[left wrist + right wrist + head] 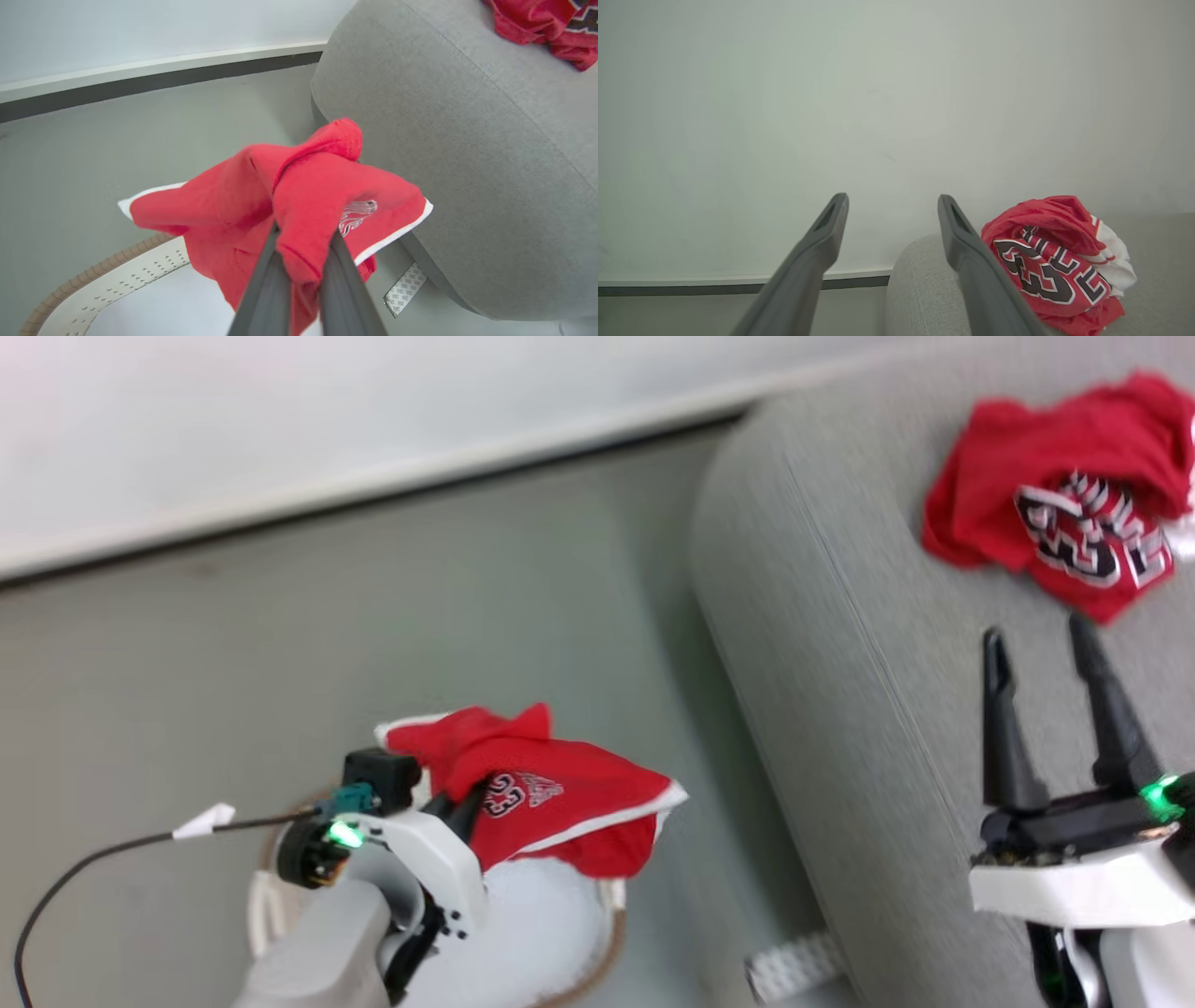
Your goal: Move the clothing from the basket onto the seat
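A red garment with white trim (560, 803) hangs above the basket (611, 905), pinched by my left gripper (457, 803), which is shut on it. The left wrist view has the same red cloth (289, 200) bunched over the fingers (266, 289), with the basket's brown rim (88, 275) below. A second red garment with black lettering (1064, 495) lies crumpled on the grey seat (840, 616). My right gripper (1041, 644) is open over the seat, just short of that garment (1055, 261), with nothing between its fingers.
Grey floor (327, 663) spreads between the basket and the pale wall with its dark skirting (373, 485). A white patterned foot or tag (794, 966) sits at the seat's base. A black cable (112, 849) trails from my left wrist.
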